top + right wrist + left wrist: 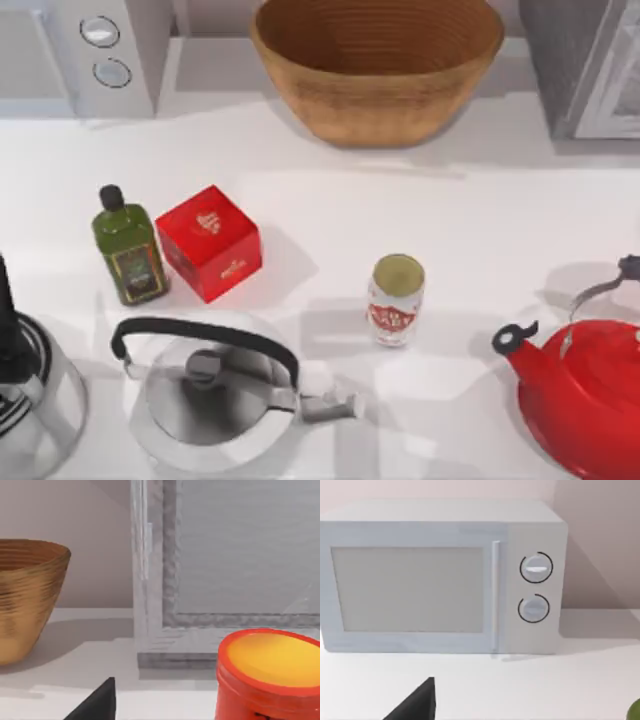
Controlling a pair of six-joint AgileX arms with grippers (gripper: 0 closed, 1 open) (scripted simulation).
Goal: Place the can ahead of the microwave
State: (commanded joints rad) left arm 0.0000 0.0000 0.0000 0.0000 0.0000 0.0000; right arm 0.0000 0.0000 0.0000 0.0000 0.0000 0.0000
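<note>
Top view: can (396,298) upright at tabletop (440,215) centre, well apart from microwave (95,50) at far left. Finger state of both arms: cannot tell.

The microwave (100,55) stands at the table's (460,215) rear left, the basket (378,65) rear centre, a second appliance (590,65) rear right. The oil bottle (128,248) stands just left of the box (210,242). The can (396,299) stands upright right of them, between the steel kettle (215,395) and the enamel kettle (585,385).
</note>
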